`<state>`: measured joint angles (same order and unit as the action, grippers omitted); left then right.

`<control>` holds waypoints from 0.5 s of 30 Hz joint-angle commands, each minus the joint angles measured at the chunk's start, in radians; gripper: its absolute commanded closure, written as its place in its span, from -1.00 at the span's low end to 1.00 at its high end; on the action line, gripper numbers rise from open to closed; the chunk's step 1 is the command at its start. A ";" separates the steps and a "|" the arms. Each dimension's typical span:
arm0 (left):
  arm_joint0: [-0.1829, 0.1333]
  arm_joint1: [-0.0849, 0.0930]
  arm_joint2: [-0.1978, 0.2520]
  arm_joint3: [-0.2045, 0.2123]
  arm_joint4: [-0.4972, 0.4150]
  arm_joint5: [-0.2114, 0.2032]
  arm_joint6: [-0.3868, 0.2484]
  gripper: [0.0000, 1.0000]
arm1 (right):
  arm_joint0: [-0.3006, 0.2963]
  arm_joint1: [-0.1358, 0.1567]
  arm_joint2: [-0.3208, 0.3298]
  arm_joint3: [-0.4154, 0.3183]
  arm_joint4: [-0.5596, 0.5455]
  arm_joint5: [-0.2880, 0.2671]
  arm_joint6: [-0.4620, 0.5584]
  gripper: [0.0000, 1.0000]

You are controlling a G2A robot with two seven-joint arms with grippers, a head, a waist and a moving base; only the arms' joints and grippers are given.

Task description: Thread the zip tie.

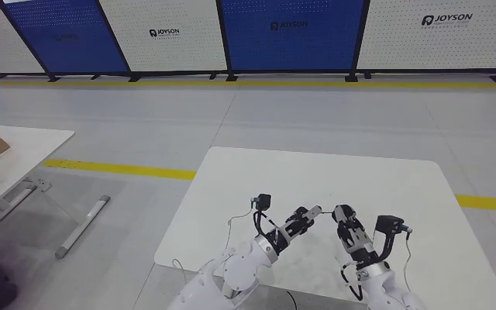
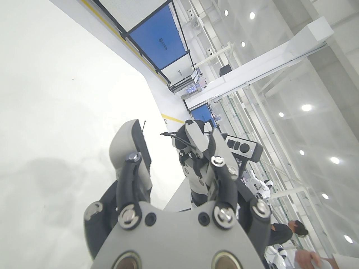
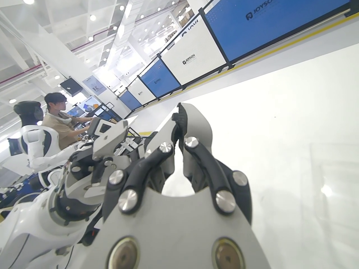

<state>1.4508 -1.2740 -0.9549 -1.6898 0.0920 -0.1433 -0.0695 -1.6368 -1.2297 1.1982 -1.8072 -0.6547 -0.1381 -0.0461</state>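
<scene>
**Top view.** A white table (image 1: 387,178) with both arms held over its near edge. The left gripper (image 1: 308,215) and the right gripper (image 1: 342,215) face each other, tips close together. A thin dark strand, the zip tie (image 1: 326,210), spans the short gap between them above the table surface. The fingers are too small here to judge their state.

**Left wrist view.** The left gripper (image 2: 173,127) stands open. Its two grey fingers (image 2: 131,141) are spread wide apart, with nothing between the black pads. Beyond the gap is the right gripper (image 2: 186,135), pointing back toward the camera. The black zip tie (image 2: 168,134) projects from its tip as a narrow strip, free end in the air, roughly level with the open fingertips. A second fine dark tip shows just beside the upper edge of one left finger. Whether it belongs to the tie cannot be told. The table (image 2: 56,85) lies beneath.

**Right wrist view.** The right gripper (image 3: 178,114) is closed, its ribbed black pads (image 3: 179,125) pressed together near the tips. The tie cannot be distinguished from the pad rubber here. The white table (image 3: 280,99) extends behind.
</scene>
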 commanded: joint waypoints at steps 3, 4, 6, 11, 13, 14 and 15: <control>0.004 0.001 -0.005 -0.003 0.004 -0.002 -0.001 0.32 | 0.001 -0.002 0.003 -0.001 0.003 0.003 -0.001 1.00; 0.004 0.002 -0.004 -0.003 0.008 -0.001 -0.005 0.44 | 0.001 -0.002 0.003 -0.001 0.003 0.004 -0.001 1.00; 0.004 0.002 -0.004 -0.003 0.010 -0.001 -0.006 0.58 | 0.001 -0.003 0.004 -0.001 0.001 0.004 -0.001 1.00; 0.002 0.001 -0.003 -0.003 0.007 -0.004 -0.005 1.00 | 0.001 -0.005 0.004 0.001 -0.002 0.002 0.000 1.00; 0.001 0.001 -0.003 -0.003 0.008 -0.005 -0.005 1.00 | 0.001 -0.005 0.004 0.001 -0.003 0.002 -0.001 1.00; 0.000 0.001 -0.002 -0.003 0.008 -0.005 -0.005 1.00 | 0.001 -0.006 0.004 0.001 -0.004 0.001 -0.002 1.00; 0.000 0.001 -0.001 -0.003 0.008 -0.005 -0.005 1.00 | 0.000 -0.006 0.005 0.001 -0.005 0.001 -0.002 1.00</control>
<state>1.4511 -1.2730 -0.9570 -1.6924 0.1000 -0.1481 -0.0745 -1.6361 -1.2354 1.2027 -1.8063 -0.6591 -0.1367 -0.0475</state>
